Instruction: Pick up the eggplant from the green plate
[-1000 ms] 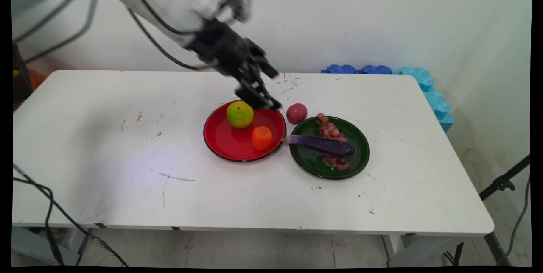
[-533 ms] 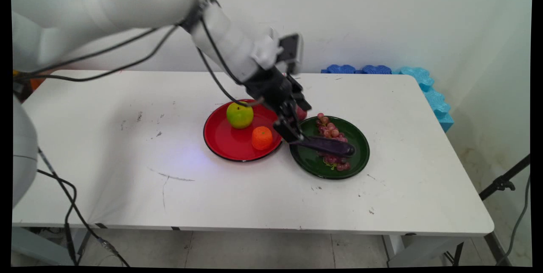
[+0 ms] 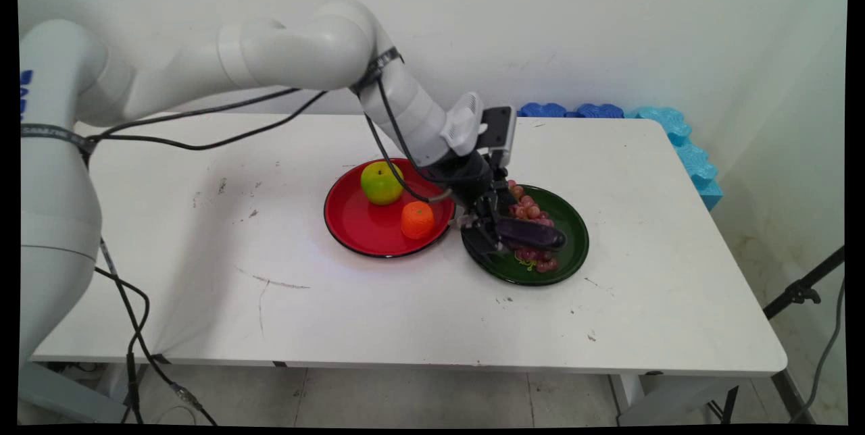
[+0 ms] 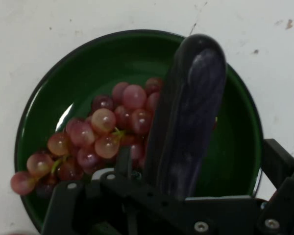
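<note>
We find the gripper [image 3: 492, 232] low over the green plate [image 3: 574, 256], jaws spread wide astride the purple eggplant [image 4: 186, 127] — not yet clamped, unlifted — with grapes [image 4: 98, 142] just beside one finger.

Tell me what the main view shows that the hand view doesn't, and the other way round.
Only the main view shows the red plate with the green apple and the orange on it, the blue foam at the table's far right, and the arm reaching in from the left.

Only the hand view shows the eggplant's rounded far end from close up.

Both show the green plate, the grapes, the purple eggplant lying across them, and the pincer down at the eggplant's near end.
</note>
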You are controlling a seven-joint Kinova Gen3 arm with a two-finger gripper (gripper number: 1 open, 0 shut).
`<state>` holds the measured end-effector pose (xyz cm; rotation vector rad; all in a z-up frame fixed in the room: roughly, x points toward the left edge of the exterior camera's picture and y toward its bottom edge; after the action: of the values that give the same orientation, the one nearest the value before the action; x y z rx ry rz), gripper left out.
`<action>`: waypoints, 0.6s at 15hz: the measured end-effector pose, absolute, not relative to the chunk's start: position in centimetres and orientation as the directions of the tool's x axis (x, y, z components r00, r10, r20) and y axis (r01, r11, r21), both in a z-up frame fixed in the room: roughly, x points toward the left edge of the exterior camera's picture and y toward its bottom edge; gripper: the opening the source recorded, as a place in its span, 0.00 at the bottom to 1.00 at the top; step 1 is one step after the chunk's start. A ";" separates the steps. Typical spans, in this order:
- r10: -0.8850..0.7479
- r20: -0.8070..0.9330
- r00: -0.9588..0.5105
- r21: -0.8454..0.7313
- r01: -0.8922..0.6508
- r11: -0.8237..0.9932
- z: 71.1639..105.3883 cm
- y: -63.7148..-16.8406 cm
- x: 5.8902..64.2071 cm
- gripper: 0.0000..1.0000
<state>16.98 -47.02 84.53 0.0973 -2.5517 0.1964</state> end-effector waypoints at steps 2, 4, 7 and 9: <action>-0.020 0.548 -0.836 -0.124 -0.105 0.987 83.8 -47.4 16.6 1.00; -0.014 0.546 -0.838 -0.129 -0.101 0.986 83.1 -47.9 16.3 1.00; 0.005 0.536 -0.844 -0.143 -0.085 0.986 82.4 -48.3 16.1 0.00; 0.016 0.530 -0.848 -0.150 -0.075 0.986 82.4 -48.5 16.2 0.00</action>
<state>16.20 -48.47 82.38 0.0417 -2.5738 0.2223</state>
